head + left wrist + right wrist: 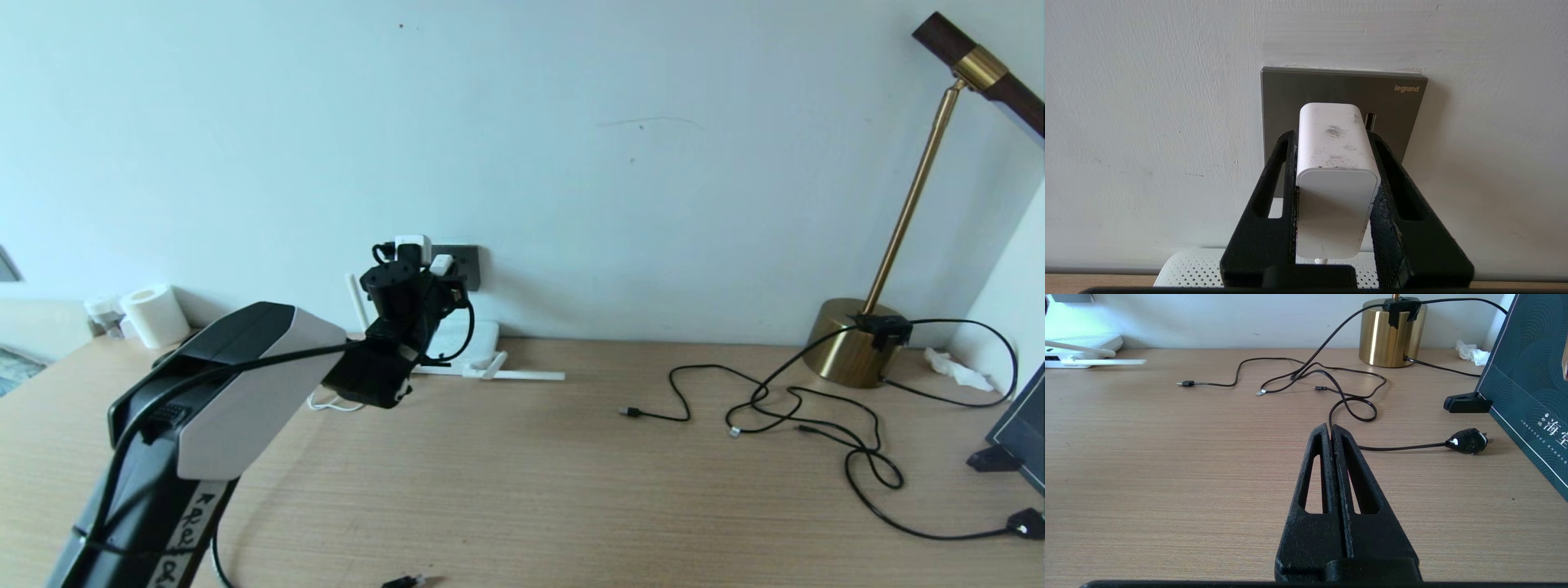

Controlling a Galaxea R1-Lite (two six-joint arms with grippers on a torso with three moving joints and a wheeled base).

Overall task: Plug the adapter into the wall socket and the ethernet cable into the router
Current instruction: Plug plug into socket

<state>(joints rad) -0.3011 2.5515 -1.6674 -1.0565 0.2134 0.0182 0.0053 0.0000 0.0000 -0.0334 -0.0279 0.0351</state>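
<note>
My left gripper [1332,136] is shut on the white adapter [1336,171], one finger on each side. The adapter's far end is up against the dark-grey wall socket [1400,110], and an open socket slot shows beside its far corner. In the head view the left gripper [434,276] is raised at the wall socket [469,263], above the router [473,336]. The ethernet cable's black plug with a clear tip [406,581] lies at the table's near edge. My right gripper [1331,428] is shut on nothing and hovers low over the table; the head view does not show it.
Thin black cables [784,408] loop across the right half of the table, one ending in a black plug [1468,441]. A brass lamp base [849,343] stands at the back right beside a dark teal box [1527,384]. A paper roll [155,314] stands at the back left.
</note>
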